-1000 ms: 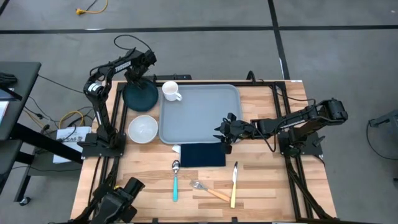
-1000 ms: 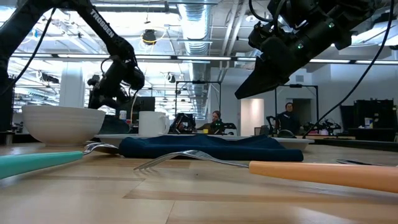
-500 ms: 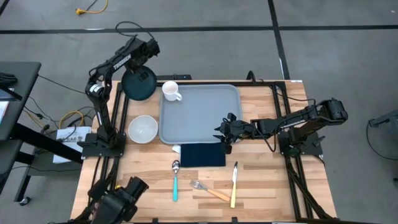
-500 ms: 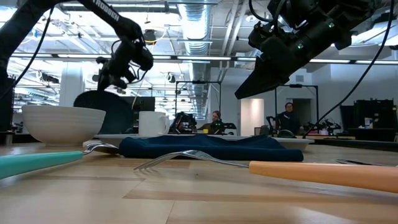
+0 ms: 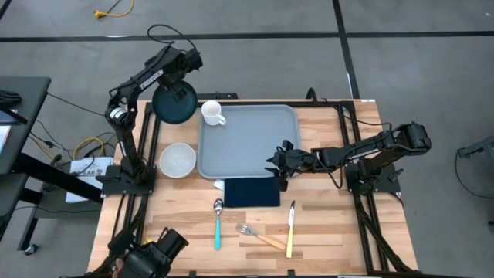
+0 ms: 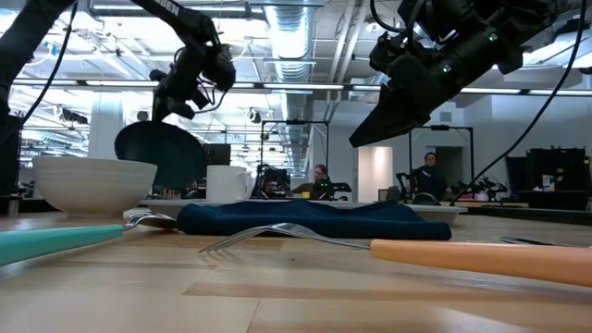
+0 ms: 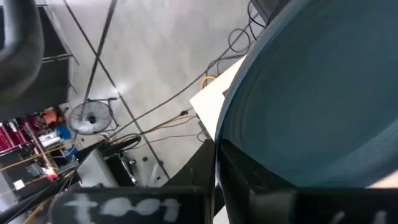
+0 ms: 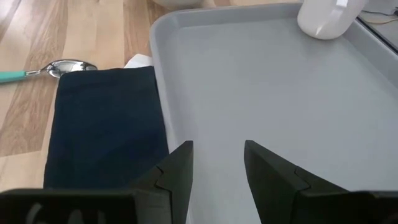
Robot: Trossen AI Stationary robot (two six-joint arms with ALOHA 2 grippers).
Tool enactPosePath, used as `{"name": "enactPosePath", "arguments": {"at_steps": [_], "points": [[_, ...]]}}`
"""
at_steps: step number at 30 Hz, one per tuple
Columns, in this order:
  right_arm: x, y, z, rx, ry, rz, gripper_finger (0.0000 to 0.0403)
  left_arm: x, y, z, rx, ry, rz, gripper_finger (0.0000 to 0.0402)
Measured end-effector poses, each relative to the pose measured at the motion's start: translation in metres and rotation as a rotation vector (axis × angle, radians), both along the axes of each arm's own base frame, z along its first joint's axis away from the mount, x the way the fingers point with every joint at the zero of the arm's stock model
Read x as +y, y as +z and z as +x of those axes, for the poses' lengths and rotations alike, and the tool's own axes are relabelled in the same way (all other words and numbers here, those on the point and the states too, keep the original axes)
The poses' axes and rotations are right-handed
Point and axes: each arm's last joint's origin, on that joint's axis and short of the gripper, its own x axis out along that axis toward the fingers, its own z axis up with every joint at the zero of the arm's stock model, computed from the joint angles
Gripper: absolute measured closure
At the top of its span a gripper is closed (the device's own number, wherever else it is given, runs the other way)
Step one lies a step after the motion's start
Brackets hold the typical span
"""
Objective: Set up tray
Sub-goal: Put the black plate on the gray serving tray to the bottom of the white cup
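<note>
Left pincer [image 5: 179,83] is clamped on the rim of the dark teal plate [image 5: 174,106], held in the air at upper left of the high view, off the desk's [image 5: 324,232] far-left corner. Right pincer [image 5: 279,163] hovers part open and empty over the tray's near-right edge. Tray [image 5: 247,139] lies flat at frame centre, white mug [image 5: 211,113] in its upper-left corner, navy napkin [image 5: 252,191] just below it, white bowl [image 5: 177,160] to its left.

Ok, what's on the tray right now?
Only the white mug, at a far corner of the tray. The right gripper hovers open over its near edge; the napkin lies beside it, on the table.
</note>
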Motion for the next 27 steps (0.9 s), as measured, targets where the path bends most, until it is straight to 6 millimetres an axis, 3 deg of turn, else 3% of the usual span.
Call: {"name": "enactPosePath", "arguments": {"at_steps": [8, 14, 23, 27], "points": [[0.000, 0.000, 0.000, -0.001, -0.001, 0.001, 0.0269, -0.026, 0.035, -0.006, -0.032, -0.032, 0.118, 0.0401], [0.000, 0.000, 0.000, -0.001, -0.001, 0.001, 0.0269, -0.055, 0.067, -0.011, -0.164, -0.062, 0.177, 0.0401], [0.000, 0.001, 0.001, -0.013, -0.002, 0.003, 0.0269, -0.101, 0.124, -0.018, -0.609, -0.091, 0.205, 0.0401], [0.000, 0.001, 0.001, -0.015, -0.002, 0.003, 0.0269, -0.118, 0.133, -0.012, -0.864, -0.057, 0.083, 0.0401]]}}
